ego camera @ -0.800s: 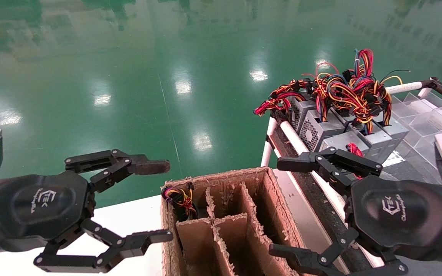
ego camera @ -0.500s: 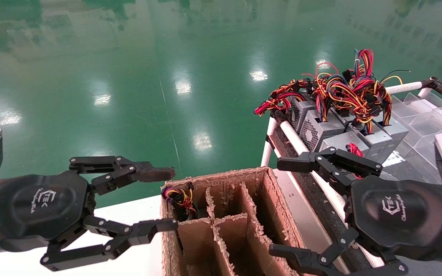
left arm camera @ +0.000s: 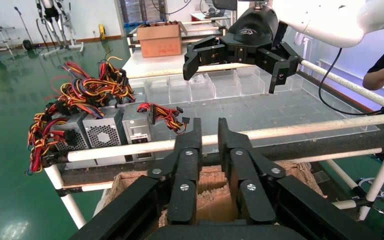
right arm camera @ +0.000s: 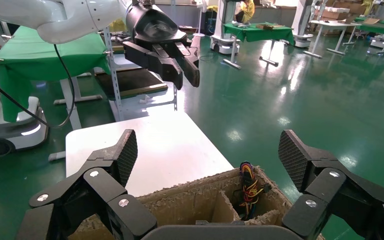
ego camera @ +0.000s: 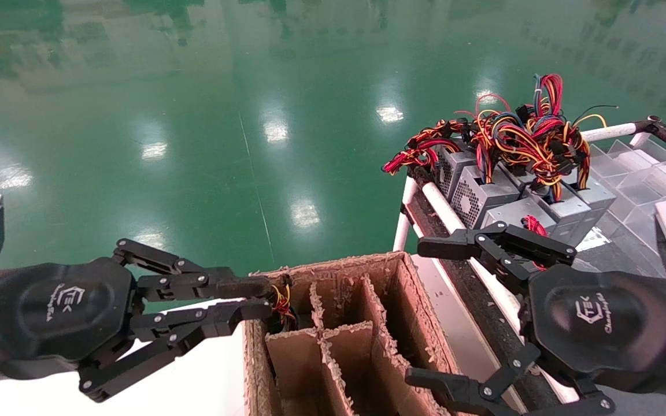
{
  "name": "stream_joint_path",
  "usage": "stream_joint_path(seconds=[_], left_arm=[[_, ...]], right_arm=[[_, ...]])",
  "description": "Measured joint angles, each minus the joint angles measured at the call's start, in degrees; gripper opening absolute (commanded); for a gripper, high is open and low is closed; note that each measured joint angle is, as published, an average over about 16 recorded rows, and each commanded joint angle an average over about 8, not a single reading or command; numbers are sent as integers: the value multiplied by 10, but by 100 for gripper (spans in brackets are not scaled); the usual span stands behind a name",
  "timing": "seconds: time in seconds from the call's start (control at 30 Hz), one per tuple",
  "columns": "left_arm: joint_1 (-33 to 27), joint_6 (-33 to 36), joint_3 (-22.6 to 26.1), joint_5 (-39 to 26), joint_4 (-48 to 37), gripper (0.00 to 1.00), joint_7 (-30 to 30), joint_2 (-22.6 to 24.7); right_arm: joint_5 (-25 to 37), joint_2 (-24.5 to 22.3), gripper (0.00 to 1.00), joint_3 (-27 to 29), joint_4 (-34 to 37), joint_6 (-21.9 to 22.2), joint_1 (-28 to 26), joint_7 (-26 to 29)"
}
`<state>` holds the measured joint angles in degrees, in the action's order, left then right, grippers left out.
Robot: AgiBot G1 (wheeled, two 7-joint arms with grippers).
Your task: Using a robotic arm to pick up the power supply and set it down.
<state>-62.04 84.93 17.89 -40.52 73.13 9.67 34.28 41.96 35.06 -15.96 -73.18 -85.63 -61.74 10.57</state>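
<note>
The left gripper [ego camera: 258, 298] is being held over the far-left corner of a divided cardboard box [ego camera: 391, 323], its fingers [left arm camera: 192, 150] drawn nearly together with only a narrow gap between them and nothing clamped. Just beyond its tips, a small bundle of coloured wires [ego camera: 280, 299] is sitting in the box's far-left compartment. The right gripper [ego camera: 425, 312] is being held over the right side of the box, its jaws spread wide apart and empty. The power supply [ego camera: 480, 193] is resting among several grey units on the rack [ego camera: 425, 199] to the far right, well apart from both grippers, with tangled red, yellow and orange wires [ego camera: 518, 136] piled on top.
</note>
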Motion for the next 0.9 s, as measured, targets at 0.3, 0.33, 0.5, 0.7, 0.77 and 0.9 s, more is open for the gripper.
stream_joint_path(seconds=[0.3, 0.33, 0.5, 0.7, 0.77, 0.9], left_arm=[[0, 0, 0, 0, 0, 30, 0, 0], [0, 0, 0, 0, 0, 42, 0, 0], [0, 0, 0, 0, 0, 100, 0, 0], [0, 0, 0, 0, 0, 100, 0, 0], [0, 0, 0, 0, 0, 100, 0, 0], [0, 0, 0, 0, 0, 100, 0, 0]], right_arm=[[0, 0, 100, 0, 0, 0, 0, 0], [0, 0, 100, 0, 0, 0, 0, 0], [0, 0, 100, 0, 0, 0, 0, 0], [1, 1, 100, 0, 0, 1, 0, 0], [2, 2, 100, -1, 0, 2, -1, 0], [6, 9, 100, -4, 5, 7, -4, 1]])
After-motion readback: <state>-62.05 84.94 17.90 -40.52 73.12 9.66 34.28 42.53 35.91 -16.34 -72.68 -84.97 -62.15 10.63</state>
